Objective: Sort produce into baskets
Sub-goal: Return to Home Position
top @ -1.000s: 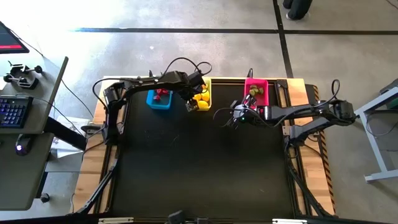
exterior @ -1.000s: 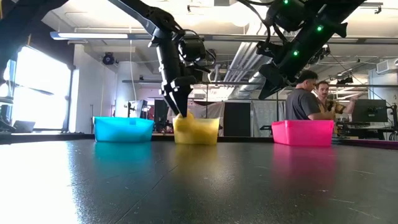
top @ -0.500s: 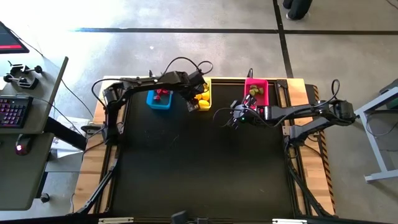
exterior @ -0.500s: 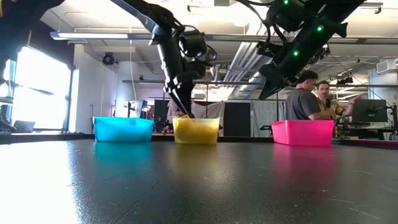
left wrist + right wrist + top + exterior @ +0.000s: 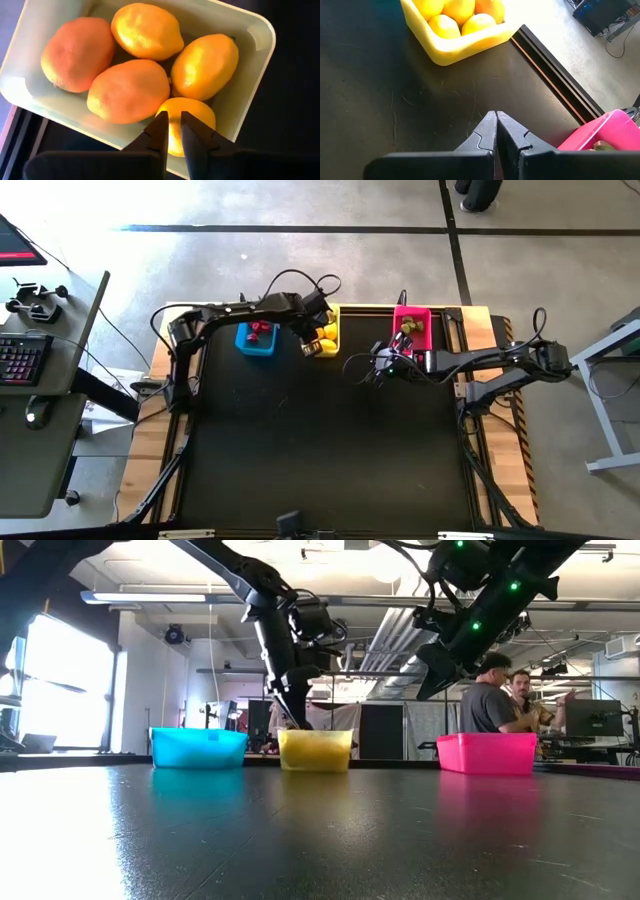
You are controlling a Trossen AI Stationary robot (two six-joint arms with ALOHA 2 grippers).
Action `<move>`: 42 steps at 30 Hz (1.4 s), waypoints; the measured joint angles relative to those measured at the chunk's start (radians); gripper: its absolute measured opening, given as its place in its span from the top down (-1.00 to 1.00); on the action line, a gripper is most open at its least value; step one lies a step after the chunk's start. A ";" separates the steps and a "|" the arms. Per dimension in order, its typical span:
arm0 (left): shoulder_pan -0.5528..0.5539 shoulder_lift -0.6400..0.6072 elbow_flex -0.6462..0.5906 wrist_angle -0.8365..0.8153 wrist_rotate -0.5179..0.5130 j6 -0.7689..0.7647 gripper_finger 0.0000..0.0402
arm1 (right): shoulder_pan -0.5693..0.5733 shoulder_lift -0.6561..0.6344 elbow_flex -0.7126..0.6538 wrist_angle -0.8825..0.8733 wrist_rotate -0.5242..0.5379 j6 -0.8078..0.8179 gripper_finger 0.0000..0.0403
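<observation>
Sorting looks done from where I sit: I can't spot any loose produce on the black table (image 5: 320,450), so I reckon this is the head-home step. My left gripper (image 5: 172,117) hangs over the near end of the yellow bin (image 5: 260,35), fingers pinched to a thin slit and holding nothing, with 5 lemons (image 5: 147,30) lying under it. My right gripper (image 5: 496,116) hovers over bare table between the yellow bin and the pink bin (image 5: 412,310), fingers pressed together, empty too. Next I'd lift the left 1 straight up before pulling back, so I don't clip the bin wall. Hard to call: 1 lemon sits half behind my fingers, the red bits (image 5: 262,330) in the blue bin (image 5: 255,353) are too small to count, and the low view hides everything behind the bin walls.
</observation>
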 joint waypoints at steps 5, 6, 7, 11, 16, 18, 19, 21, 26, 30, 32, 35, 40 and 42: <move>0.007 0.008 0.000 0.004 0.001 0.007 0.90 | 0.000 0.000 0.000 0.000 0.000 0.000 1.00; 0.007 0.008 0.000 0.007 0.001 0.012 0.91 | 0.000 0.000 0.000 0.000 0.000 0.000 1.00; 0.007 0.008 0.000 0.012 0.002 0.016 0.92 | 0.000 0.000 0.000 0.000 0.000 0.000 1.00; 0.010 0.008 0.000 0.026 0.002 0.018 0.94 | 0.000 0.000 0.000 0.000 0.000 0.000 1.00; 0.020 0.014 -0.007 0.040 0.002 0.019 0.94 | 0.000 0.000 0.000 0.000 0.000 0.000 1.00; 0.020 0.015 -0.011 0.043 0.004 0.028 0.94 | 0.000 0.000 0.000 0.000 0.000 0.000 1.00; 0.020 0.015 -0.011 0.043 0.004 0.037 0.94 | 0.000 0.000 0.000 0.000 0.000 0.000 1.00; 0.014 0.014 -0.012 0.065 0.006 0.047 0.94 | 0.000 0.000 0.000 0.000 0.000 -0.001 1.00; 0.003 -0.017 -0.014 0.133 0.090 0.054 0.94 | 0.000 0.000 0.000 -0.011 0.000 -0.012 1.00; -0.010 -0.030 -0.015 0.138 0.142 0.077 0.95 | 0.003 0.000 -0.001 -0.041 0.030 -0.010 1.00; -0.019 -0.036 -0.016 0.158 0.142 0.080 0.96 | 0.003 0.000 -0.011 -0.032 0.042 -0.015 1.00; -0.035 -0.040 -0.016 0.220 0.146 0.088 0.99 | 0.002 0.000 -0.049 0.039 0.042 -0.052 1.00; -0.059 -0.040 -0.016 0.343 0.198 0.095 1.00 | -0.019 0.000 -0.115 0.211 -0.056 -0.151 1.00; -0.069 -0.040 -0.016 0.385 0.209 0.095 1.00 | -0.030 0.000 -0.139 0.286 -0.102 -0.184 1.00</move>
